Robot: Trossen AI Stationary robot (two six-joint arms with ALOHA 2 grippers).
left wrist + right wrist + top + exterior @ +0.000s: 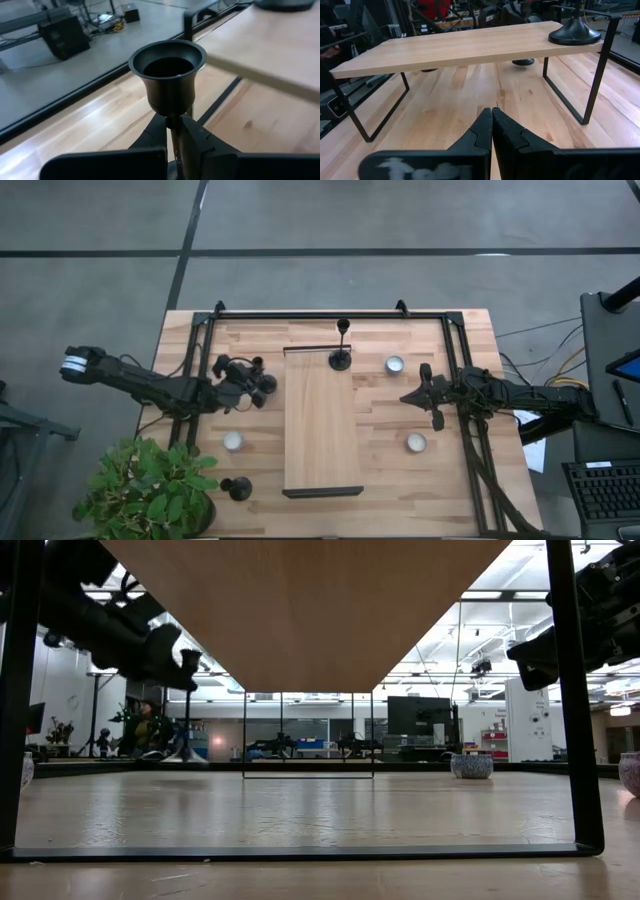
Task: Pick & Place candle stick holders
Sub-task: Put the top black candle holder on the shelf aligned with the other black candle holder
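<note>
My left gripper (258,388) is shut on a black candle stick holder (168,65) at the table's left, beside the raised wooden shelf (322,430). The holder's cup fills the left wrist view; its base is hidden there. A second holder (340,358) stands by its round base on the shelf's far end. A third (238,488) stands on the table at the near left. My right gripper (492,117) hangs shut and empty above the table, right of the shelf. My left gripper pinches the holder's thin stem (173,122) just under the cup, between its two fingers (155,132). The fingers come from the table's left, nearly level and slanting a little down, and lie across the stem. The holder stands upright; whether its base is off the table, I cannot tell.
Three white tealights lie on the table: one (233,441) at the near left, one (394,364) at the far right, one (416,442) at the near right. A potted plant (150,490) stands at the near left corner. A black frame (330,315) runs along the table's edges.
</note>
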